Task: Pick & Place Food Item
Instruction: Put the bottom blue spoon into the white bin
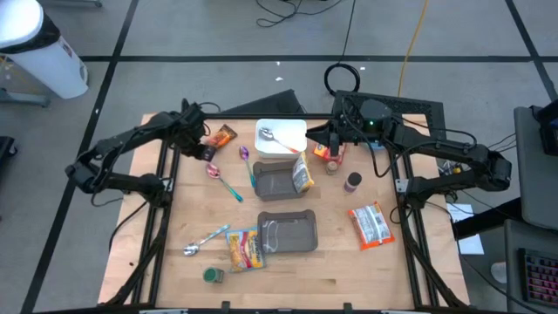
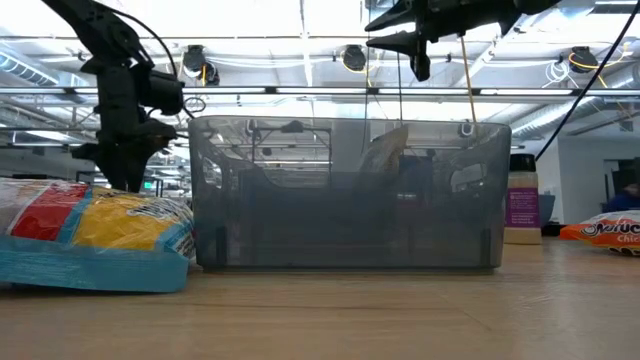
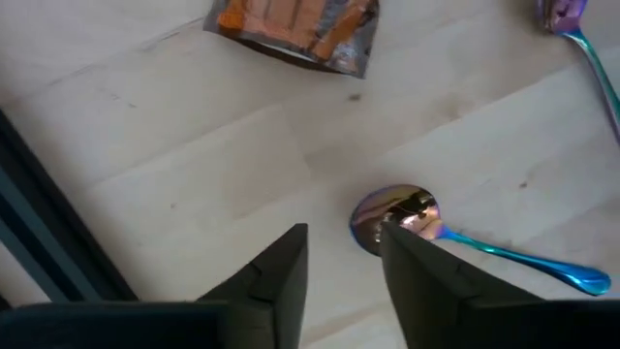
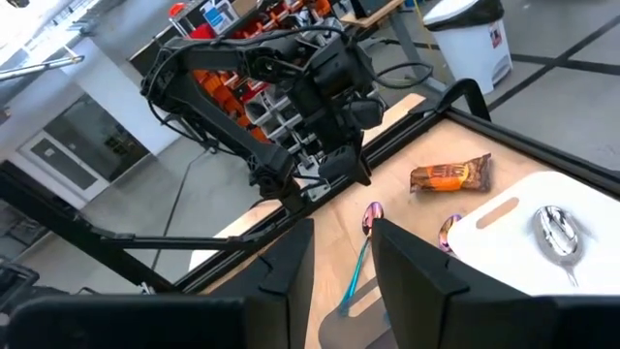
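An orange snack packet [image 1: 225, 135] lies flat on the wooden table at the far left, also in the left wrist view [image 3: 295, 24]. My left gripper [image 1: 206, 146] points down just near of it, open [image 3: 344, 262], with nothing between its fingers. One fingertip shows in front of the bowl of a purple-and-teal spoon [image 3: 392, 211]. My right gripper [image 1: 321, 139] hangs level, high over the table's far middle, open [image 4: 344, 262] and empty. A yellow snack bag [image 1: 302, 174] leans upright in a grey container [image 1: 270, 181].
A white tray [image 1: 281, 138] with a silver spoon stands far centre. A second grey container [image 1: 288, 231] sits near centre. A jar [image 1: 334, 157], a dark bottle [image 1: 352, 181], a red packet [image 1: 370, 225], a yellow-red packet [image 1: 244, 249], a spoon [image 1: 205, 240] and a green lid [image 1: 214, 275] lie around.
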